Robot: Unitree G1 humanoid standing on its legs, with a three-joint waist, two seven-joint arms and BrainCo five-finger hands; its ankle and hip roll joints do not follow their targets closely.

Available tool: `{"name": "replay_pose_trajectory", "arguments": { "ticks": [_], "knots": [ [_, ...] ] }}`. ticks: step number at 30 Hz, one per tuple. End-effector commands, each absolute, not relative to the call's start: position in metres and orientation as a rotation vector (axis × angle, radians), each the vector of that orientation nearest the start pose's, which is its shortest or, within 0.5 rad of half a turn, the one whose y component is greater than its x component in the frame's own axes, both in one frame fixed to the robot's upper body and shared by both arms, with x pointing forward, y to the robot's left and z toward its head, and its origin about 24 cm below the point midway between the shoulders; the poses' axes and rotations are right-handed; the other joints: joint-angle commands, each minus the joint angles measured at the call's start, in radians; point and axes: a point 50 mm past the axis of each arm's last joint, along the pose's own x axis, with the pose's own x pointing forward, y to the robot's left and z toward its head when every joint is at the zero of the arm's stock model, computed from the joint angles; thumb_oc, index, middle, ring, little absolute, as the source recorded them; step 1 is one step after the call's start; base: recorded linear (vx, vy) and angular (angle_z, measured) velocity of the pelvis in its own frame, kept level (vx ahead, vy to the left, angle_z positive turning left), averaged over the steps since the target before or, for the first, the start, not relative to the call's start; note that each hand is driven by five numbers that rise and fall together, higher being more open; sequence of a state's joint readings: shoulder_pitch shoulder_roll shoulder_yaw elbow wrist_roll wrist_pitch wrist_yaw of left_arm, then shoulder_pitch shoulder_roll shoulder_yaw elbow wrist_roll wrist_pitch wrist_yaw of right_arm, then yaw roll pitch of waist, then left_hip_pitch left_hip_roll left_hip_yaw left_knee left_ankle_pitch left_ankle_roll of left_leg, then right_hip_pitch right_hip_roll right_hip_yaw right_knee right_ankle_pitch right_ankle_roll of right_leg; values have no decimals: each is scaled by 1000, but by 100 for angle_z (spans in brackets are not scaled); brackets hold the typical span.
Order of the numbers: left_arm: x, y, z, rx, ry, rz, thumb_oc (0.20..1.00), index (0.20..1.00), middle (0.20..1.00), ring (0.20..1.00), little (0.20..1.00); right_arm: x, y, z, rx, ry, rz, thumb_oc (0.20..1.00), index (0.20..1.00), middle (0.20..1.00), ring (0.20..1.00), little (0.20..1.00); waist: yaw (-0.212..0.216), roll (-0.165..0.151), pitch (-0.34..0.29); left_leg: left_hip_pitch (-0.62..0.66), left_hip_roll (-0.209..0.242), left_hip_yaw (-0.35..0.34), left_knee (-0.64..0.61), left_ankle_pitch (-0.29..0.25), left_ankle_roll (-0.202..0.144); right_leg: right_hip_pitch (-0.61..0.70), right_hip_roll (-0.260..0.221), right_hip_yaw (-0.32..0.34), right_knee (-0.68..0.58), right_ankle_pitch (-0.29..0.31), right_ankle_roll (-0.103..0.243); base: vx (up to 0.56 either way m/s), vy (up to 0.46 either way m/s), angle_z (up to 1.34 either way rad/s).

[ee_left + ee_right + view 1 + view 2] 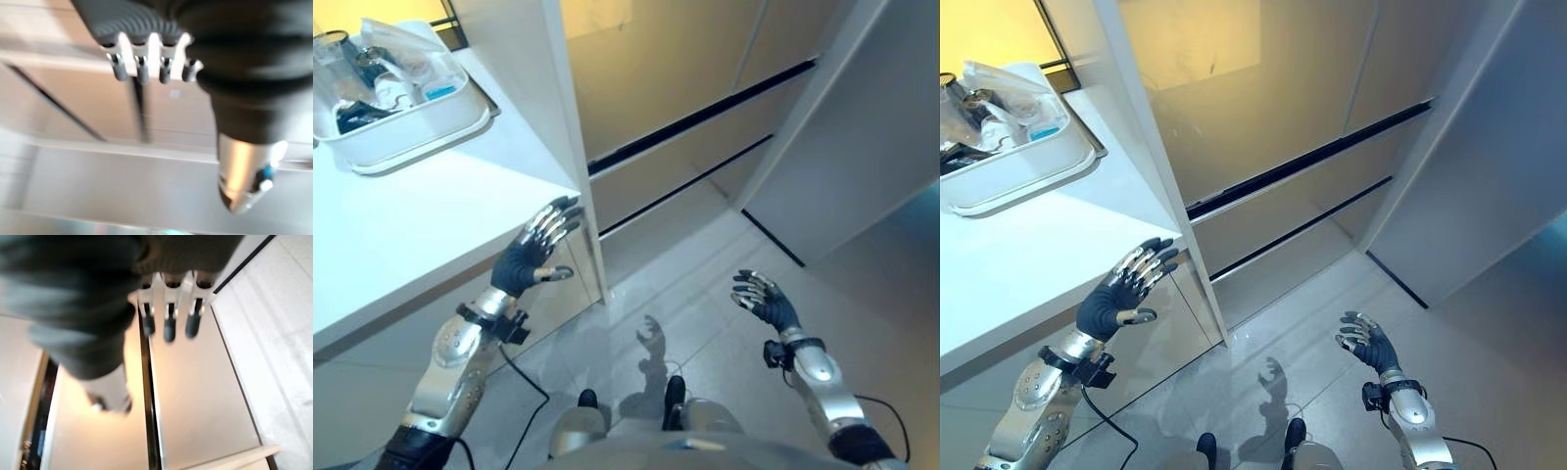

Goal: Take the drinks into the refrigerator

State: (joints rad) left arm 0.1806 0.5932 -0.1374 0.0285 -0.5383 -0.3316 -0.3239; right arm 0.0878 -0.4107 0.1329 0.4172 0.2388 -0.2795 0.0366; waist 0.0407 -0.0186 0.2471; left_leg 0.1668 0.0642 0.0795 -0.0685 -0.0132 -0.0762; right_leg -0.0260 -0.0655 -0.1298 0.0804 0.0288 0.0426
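Left hand (530, 253) raised at the front corner of the white counter (401, 225), fingers straight and spread a little, thumb out to the side, holding nothing; fingertips sit just beside the counter's edge and the white upright panel (533, 88), can't tell if they touch. Left wrist view shows the same: fingers (142, 73) extended in a row, nothing between them and the thumb, pale drawer fronts past them. Right hand (766, 300) lower, over the grey tiled floor (705, 294), well apart from the left hand, palm turned up-ish, fingers loosely curved and apart, empty. Right wrist view: fingers (169, 328) relaxed and hanging free, thumb apart, nothing held, fridge panels with a dark seam behind. Fridge (1263, 117) stands ahead, beige glossy front, closed; upper doors (1234, 88) over two drawers (1273, 220) split by dark horizontal gaps. A white wall panel (862, 147) stands to the right of it, angled. White tray (406, 132) on the far left of the counter, near the back, well away from both hands; inside it a clear glass (331, 54), crinkled clear plastic packets (406, 49), something with a blue patch (438, 91), and some dark item (357, 113). Drinks: can't tell which of the tray's contents are drinks, too small and jumbled; whatever they are they lie in the tray on the counter, not in either hand, not in the fridge.
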Motion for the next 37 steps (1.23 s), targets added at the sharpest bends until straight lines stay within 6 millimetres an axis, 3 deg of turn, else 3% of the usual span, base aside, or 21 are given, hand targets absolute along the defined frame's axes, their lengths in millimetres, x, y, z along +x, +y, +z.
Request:
{"name": "replay_pose_trajectory", "arguments": {
  "ticks": [1,8,12,15,19,22,23,25,27,37],
  "knots": [
    [202,232,29,194,1,-380,1000,1000,1000,1000,1000,216,-235,-22,-262,187,96,1000,1000,1000,1000,1000,-1,-16,-41,-35,-70,6,-19,-40,100,-40,-39,56,55,21,101,-12,47,-24],
    [181,255,-47,280,345,-203,1000,1000,1000,1000,1000,199,-239,-49,-293,328,105,1000,1000,1000,1000,1000,-14,-13,-55,-22,-82,23,-19,-47,106,-34,-46,76,48,32,111,-5,31,-12],
    [167,262,-75,314,490,-131,1000,1000,1000,1000,1000,190,-239,-65,-283,408,88,1000,1000,1000,1000,1000,-22,-14,-63,-13,-85,30,-19,-50,108,-27,-46,88,42,37,112,5,14,-4],
    [150,271,-99,333,645,-56,1000,1000,1000,1000,1000,184,-238,-79,-281,480,76,1000,1000,1000,1000,1000,-24,-13,-68,-8,-85,43,-19,-52,108,-24,-44,98,31,43,113,-6,15,-4],
    [99,287,-136,321,1002,111,1000,1000,1000,1000,1000,163,-230,-111,-284,676,108,1000,1000,1000,1000,1000,-22,-24,-79,-2,-85,62,-19,-55,109,-25,-39,120,21,53,112,-3,4,-17],
    [83,280,-146,230,1089,192,1000,1000,1000,1000,1000,131,-224,-141,-214,907,87,1000,1000,1000,1000,1000,-13,-30,-88,2,-84,70,-19,-59,111,-20,-37,127,14,54,109,14,0,-17],
    [83,281,-146,230,1089,192,1000,1000,1000,1000,1000,131,-224,-141,-214,907,88,1000,1000,1000,1000,1000,-13,-30,-88,2,-84,70,-19,-59,111,-19,-37,127,14,54,109,0,0,0],
    [82,271,-150,95,1086,260,1000,1000,1000,1000,1000,103,-217,-158,-93,1059,-1,1000,1000,1000,1000,1000,-7,-33,-94,6,-85,63,-19,-61,111,-6,-38,116,6,50,105,0,0,0],
    [81,263,-153,27,1084,281,1000,1000,1000,1000,1000,94,-212,-162,-17,1096,-52,1000,1000,1000,1000,1000,-4,-35,-97,7,-86,56,-19,-61,111,3,-41,108,-4,51,104,0,0,0],
    [88,251,-155,40,1084,222,1000,1000,1000,1000,1000,104,-211,-161,-36,1098,-40,1000,1000,1000,1000,1000,24,-45,-96,-9,-91,28,-19,-52,104,28,-51,80,-32,47,96,15,-4,7]
  ]
}}
